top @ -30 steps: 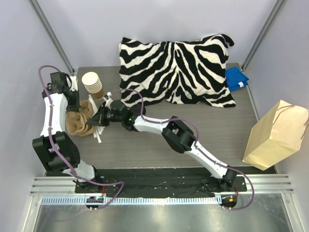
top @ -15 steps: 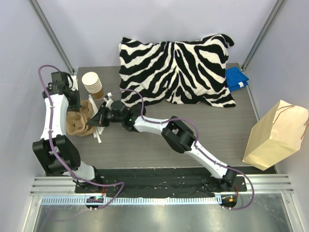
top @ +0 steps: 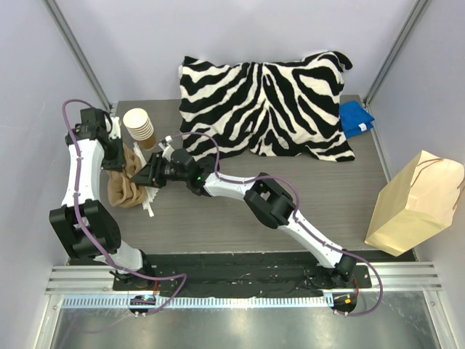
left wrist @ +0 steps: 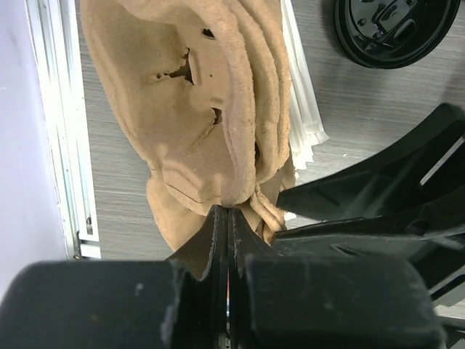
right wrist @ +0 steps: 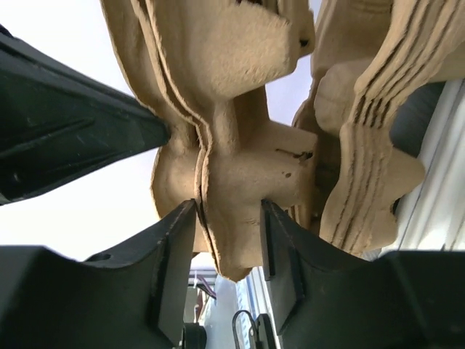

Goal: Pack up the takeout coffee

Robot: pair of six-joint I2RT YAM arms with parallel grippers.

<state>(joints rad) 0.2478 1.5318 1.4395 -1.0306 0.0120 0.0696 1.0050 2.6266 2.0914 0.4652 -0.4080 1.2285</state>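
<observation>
While the left gripper pinches tight on the edge of the pulp cup carriers, the right gripper opens its half-open jaws around one carrier tab, pretty loose.

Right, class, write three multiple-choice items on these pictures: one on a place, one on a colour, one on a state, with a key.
1. Where is the paper bag?
A on the right side
B beside the stacked cups
C between the arm bases

2. What colour is the folded cloth beside the zebra pillow?
A red
B blue
C green

3. How are the left fingers?
A wide open above the cups
B shut on the pulp cup carriers
C holding a black lid

Key:
1 A, the bag leans at the far right in the top view.
2 B, the cloth is plainly blue.
3 B, the left wrist view shows them pinched on the carriers' edge.
</observation>
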